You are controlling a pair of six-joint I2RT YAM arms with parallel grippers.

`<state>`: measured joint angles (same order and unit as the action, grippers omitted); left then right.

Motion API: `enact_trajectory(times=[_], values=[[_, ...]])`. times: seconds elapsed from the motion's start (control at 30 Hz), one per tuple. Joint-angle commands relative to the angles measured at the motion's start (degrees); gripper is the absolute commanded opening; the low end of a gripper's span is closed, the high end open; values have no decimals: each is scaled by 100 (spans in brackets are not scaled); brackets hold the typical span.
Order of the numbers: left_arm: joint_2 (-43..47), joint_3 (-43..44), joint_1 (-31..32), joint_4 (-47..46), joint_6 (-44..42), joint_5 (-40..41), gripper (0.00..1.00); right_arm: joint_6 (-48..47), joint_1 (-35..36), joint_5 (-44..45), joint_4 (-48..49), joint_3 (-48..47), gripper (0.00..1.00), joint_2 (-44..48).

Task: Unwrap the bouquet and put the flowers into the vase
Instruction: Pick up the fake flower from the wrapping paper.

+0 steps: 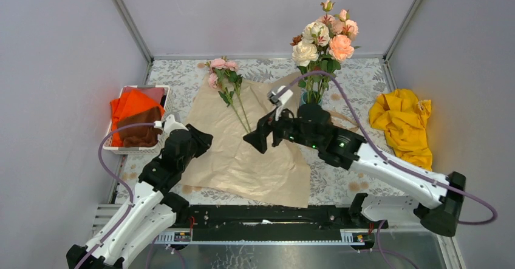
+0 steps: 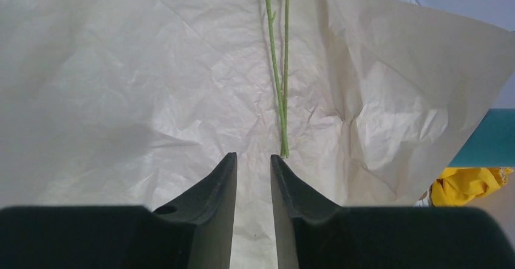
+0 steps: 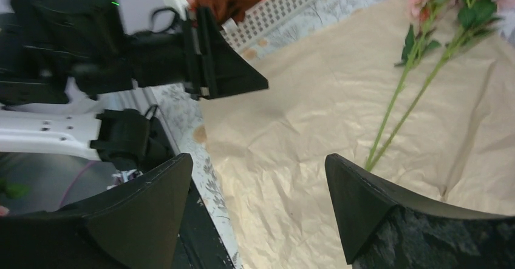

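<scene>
The likeliest slip from here is a poor pickup of the last two roses (image 1: 231, 90). They lie side by side on the opened kraft paper (image 1: 243, 153), heads toward the far left, and their thin stems nearly touch at the cut ends. A grasp there may well catch only one stem, or pinch a fold of the crinkled sheet and drag it along. A second risk sits at the vase (image 2: 486, 138), which stands at the far right edge of the paper. It is short, and it is already crowded with tall flowers (image 1: 322, 38). The right arm hides most of it from above, so how steadily it stands is hard to judge. A nudge from that arm, or one more stem pushed in at a slant, could probably tip it. Both arms also point at the same patch of paper and could meet. The left fingers (image 2: 226, 178) stand only narrowly apart, hold nothing, and hover just short of the stem ends. The right fingers (image 3: 358, 190) are spread wide and empty above the paper, near the stems.
</scene>
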<state>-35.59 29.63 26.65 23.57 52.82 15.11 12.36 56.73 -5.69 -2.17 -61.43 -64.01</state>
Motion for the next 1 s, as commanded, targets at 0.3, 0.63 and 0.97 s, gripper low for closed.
enact_trajectory(times=[0.3,0.63,0.97], values=[[340,-140,-266,278,-114,-170,33,15,198,1278,-943,-1033,81,-2409],[661,-34,-301,648,-237,-30,33,-160,183,1517,-1316,-2096,76,-4079],[702,-36,-318,691,-269,-113,33,-265,-219,1323,-1852,-3360,68,-5414]])
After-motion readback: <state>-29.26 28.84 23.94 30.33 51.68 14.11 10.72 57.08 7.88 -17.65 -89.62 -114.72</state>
